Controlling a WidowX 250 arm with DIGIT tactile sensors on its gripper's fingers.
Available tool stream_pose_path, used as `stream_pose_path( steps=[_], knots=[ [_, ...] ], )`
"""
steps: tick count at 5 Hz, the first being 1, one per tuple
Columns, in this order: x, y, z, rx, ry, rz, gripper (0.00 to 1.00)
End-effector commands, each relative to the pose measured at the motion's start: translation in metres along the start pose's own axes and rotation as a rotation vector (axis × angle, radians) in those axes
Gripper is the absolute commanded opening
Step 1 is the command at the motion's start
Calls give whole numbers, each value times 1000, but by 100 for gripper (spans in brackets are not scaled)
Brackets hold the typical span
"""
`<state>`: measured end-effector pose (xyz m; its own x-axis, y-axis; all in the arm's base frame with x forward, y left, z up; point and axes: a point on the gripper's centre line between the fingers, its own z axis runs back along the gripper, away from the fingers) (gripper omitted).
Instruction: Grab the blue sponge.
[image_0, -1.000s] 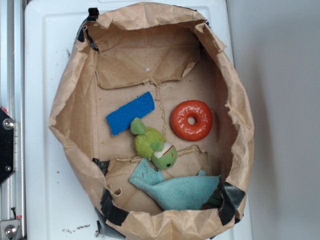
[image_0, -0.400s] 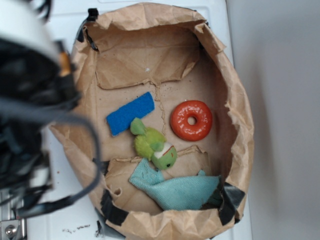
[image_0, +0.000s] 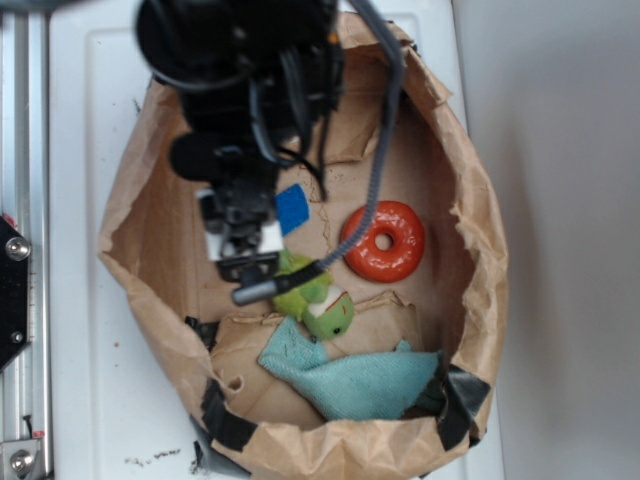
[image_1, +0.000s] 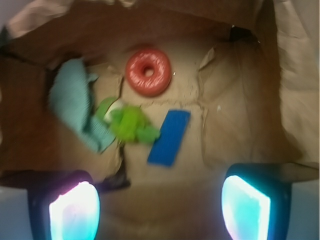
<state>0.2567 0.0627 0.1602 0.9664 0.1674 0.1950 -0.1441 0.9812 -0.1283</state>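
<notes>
So, the blue sponge (image_1: 169, 137) lies flat on the floor of the crumpled paper bag (image_0: 480, 250), roughly mid-floor. The green plush toy (image_1: 131, 125) sits just beside one long edge of the sponge, looks like touching at a corner but the wrist view is soft, can't be sure. Orange ring (image_1: 148, 72) is near the sponge's far end, apart from it. Pale teal cloth (image_1: 75, 107) is beyond the plush, well apart from the sponge. Bare brown floor on the sponge's other long side, up to the bag wall, so that side is free; bag walls rise all around and fold inward at the rim. The gripper (image_1: 160, 205) hovers above the floor with its fingers (image_1: 74, 209) spread wide apart, nothing between them, sponge in line with the gap but farther in. In the exterior view the arm and cables cover most of the sponge (image_0: 291, 208), only one blue end shows; ring (image_0: 383, 241), plush (image_0: 312, 298) and cloth (image_0: 355, 378) stay visible there. The wrist view shows the sponge whole; the exterior view doesn't show the finger gap.
</notes>
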Motion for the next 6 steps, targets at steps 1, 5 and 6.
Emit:
stream_pose_path(
  steps=[1,5,6],
  knots=[
    [4,7,-39,24,12,-22,100],
    [-18,-30,-81,77,136,-123,100],
    [-18,-30,-81,77,136,-123,100]
  ],
)
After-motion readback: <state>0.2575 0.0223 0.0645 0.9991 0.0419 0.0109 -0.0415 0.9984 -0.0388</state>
